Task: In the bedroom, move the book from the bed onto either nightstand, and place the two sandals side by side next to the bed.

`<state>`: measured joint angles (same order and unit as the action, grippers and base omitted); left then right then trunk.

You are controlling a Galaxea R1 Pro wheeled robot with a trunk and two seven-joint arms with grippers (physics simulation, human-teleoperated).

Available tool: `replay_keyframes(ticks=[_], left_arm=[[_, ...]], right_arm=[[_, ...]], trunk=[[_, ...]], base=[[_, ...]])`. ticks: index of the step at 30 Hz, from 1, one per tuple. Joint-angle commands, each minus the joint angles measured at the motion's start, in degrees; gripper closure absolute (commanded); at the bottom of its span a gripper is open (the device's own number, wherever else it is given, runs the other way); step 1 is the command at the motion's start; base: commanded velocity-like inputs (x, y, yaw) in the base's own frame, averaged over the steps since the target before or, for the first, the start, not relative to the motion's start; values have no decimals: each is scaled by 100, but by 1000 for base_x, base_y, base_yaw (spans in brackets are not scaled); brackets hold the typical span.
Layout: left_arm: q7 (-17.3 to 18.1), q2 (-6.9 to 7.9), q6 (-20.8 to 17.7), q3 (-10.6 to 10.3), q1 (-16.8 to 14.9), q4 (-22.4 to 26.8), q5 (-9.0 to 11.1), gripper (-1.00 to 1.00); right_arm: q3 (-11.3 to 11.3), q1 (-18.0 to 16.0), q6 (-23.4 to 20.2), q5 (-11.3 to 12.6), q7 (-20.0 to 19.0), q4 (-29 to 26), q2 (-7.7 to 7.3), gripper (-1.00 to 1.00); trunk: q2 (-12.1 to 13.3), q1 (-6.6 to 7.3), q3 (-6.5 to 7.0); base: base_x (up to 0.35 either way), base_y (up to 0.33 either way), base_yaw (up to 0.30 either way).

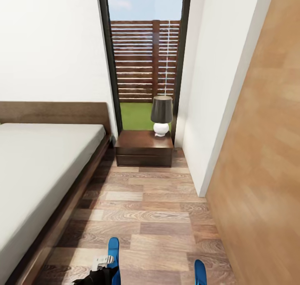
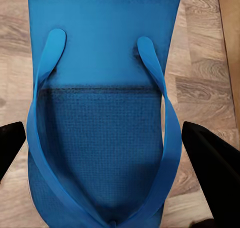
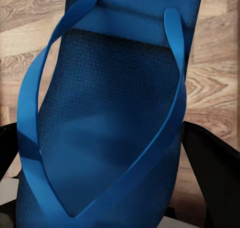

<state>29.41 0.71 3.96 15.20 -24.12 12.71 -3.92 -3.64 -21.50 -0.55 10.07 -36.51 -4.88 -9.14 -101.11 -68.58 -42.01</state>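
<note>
Two blue sandals showed at the near edge of the floor (image 1: pixel 158 218) in the head view: the left sandal (image 1: pixel 113 251) near the bed (image 1: pixel 37 172) frame, the right sandal (image 1: pixel 200 272) well apart from it toward the wooden wall. In each wrist view a sandal lay between dark fingers, the left gripper (image 2: pixel 120 153) and the right gripper (image 3: pixel 115 168) with jaws apart on either side of the sole; whether they touched it, I could not tell. The step looked like pairing the sandals beside the bed. Doing it well would mean closing squarely across each sole, not the thin straps, then setting both down parallel, toes the same way, just beside the frame. The nightstand (image 1: pixel 143 145) stood at the far end of the floor.
</note>
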Motion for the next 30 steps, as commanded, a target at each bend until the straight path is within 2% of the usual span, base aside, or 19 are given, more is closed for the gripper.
replay_keyframes(ticks=[1,30], left_arm=[[21,-1,30,36,-5,-5,-39,100],[21,-1,31,36,-5,-5,-39,100]], right_arm=[[-40,-4,-7,3,-28,5,0,100],[-40,-4,-6,9,-32,5,0,100]], trunk=[[-2,-3,-5],[-2,-3,-5]], base=[[322,-75,0],[322,-58,0]])
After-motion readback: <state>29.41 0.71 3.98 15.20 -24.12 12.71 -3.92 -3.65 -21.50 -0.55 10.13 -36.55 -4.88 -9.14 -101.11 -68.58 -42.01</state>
